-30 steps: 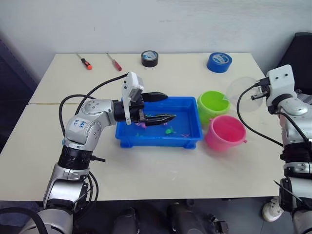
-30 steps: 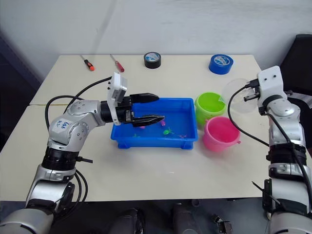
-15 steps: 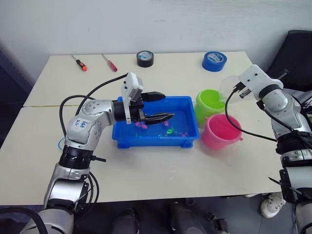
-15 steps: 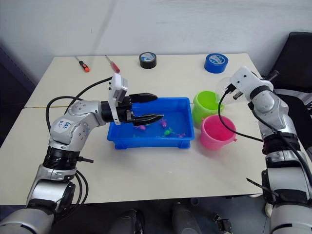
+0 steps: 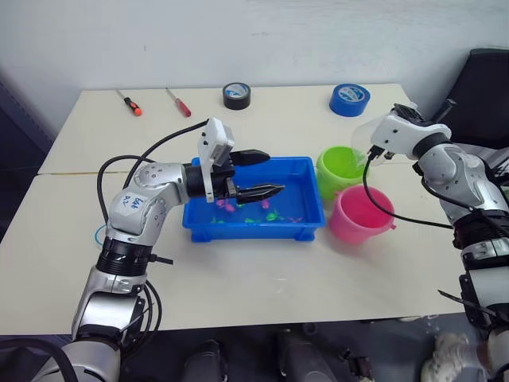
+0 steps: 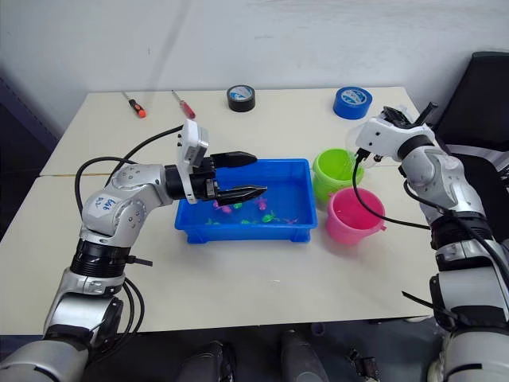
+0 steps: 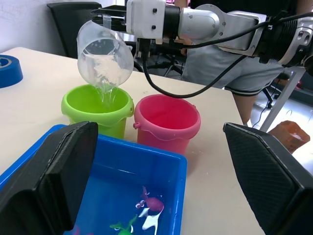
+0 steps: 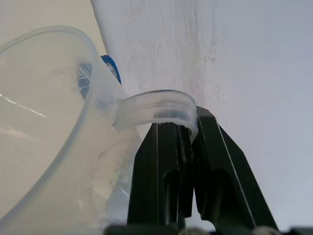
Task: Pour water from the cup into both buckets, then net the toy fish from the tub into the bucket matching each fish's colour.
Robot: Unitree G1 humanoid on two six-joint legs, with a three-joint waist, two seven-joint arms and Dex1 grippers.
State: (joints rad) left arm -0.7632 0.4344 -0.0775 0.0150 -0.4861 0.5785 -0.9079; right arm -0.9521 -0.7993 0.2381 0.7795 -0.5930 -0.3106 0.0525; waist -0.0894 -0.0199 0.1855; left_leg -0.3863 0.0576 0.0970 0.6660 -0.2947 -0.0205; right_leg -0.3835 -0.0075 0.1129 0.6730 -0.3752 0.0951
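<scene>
A: Left wrist view: the cup (image 7: pixel 104 54) tips over the green bucket (image 7: pixel 98 108), water falling in. Left gripper (image 5: pixel 256 173) gapes, empty.

B: Right wrist view: right gripper (image 8: pixel 188 147) pinches the handle. Pour slowly, then fill the pink bucket (image 7: pixel 167 121).

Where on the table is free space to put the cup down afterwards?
Bare table lies in front of the tub and pink bucket, and between the tape rolls at the back. It is crowded around the green bucket.
</scene>
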